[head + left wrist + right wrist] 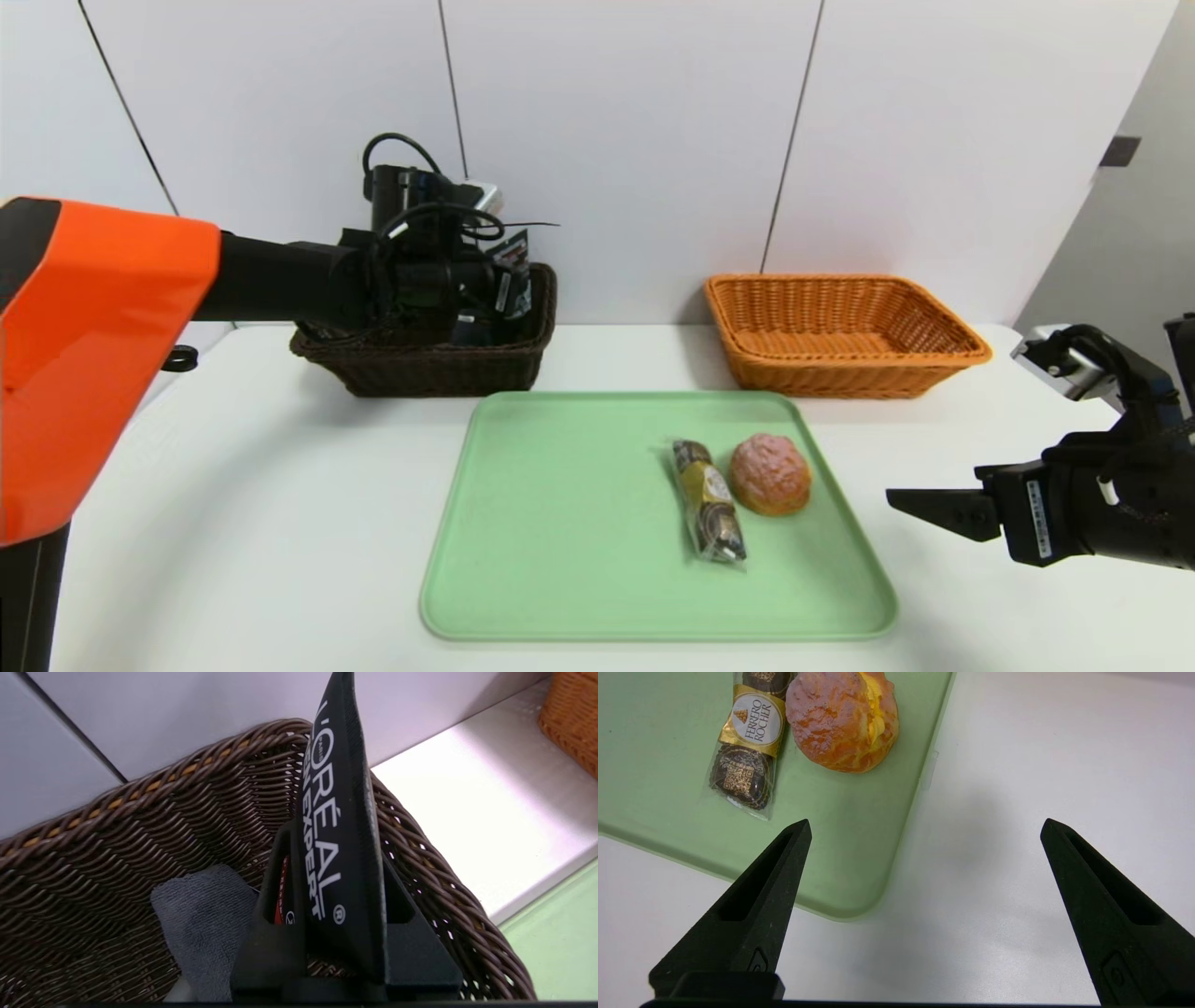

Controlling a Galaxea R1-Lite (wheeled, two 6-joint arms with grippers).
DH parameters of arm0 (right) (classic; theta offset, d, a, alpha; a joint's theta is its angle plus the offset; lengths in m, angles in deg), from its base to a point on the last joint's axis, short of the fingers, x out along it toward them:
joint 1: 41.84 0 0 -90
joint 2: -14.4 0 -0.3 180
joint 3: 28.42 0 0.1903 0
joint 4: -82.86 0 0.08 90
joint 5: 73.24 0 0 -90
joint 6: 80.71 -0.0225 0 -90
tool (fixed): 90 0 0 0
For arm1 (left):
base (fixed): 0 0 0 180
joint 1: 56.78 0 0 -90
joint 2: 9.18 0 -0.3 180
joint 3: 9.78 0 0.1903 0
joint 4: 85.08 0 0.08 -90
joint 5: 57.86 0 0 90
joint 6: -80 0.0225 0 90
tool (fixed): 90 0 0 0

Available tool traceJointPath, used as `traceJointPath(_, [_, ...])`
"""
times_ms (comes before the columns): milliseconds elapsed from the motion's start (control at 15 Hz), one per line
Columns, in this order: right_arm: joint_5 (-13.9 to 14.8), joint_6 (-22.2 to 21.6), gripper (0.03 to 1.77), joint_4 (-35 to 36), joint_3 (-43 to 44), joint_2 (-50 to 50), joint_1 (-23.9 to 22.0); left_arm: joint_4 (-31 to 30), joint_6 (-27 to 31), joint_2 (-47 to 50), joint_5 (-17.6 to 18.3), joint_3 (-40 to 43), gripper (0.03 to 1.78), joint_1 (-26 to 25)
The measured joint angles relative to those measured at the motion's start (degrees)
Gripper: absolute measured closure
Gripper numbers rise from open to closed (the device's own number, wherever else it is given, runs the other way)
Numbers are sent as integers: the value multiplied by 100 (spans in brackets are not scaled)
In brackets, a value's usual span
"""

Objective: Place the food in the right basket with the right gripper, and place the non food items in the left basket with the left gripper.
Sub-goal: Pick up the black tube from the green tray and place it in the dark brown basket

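Our right gripper (924, 830) hangs spread beside the tray (560, 523); our left gripper (336, 868) pinches the black tube (334, 812) over the left basket (117, 826).

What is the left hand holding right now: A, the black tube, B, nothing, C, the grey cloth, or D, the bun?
A: the left hand is closed on the black tube over the dark brown basket, where the grey cloth already lies.
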Motion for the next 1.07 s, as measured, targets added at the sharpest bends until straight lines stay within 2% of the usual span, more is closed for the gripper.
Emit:
traceJointPath(200, [2, -2, 10, 0, -2, 5, -13, 21, 10, -168, 61, -34, 148, -30])
traceJointPath(267, [2, -2, 10, 0, -5, 6, -15, 16, 5, -210, 89, -34, 143, -35])
traceJointPath(400, [5, 0, 10, 0, -5, 6, -15, 13, -1, -249, 105, -44, 113, -37])
traceJointPath(600, [7, -2, 10, 0, 4, 5, -15, 10, -4, -199, 107, -39, 81, -46])
traceJointPath(800, [9, 5, 10, -2, -5, -11, -15, 22, -67, 69, 100, 7, 58, -48])
traceJointPath(1067, [7, -6, 10, 100, -10, -50, -17, 291, -87, 786, 78, 38, 39, -163])
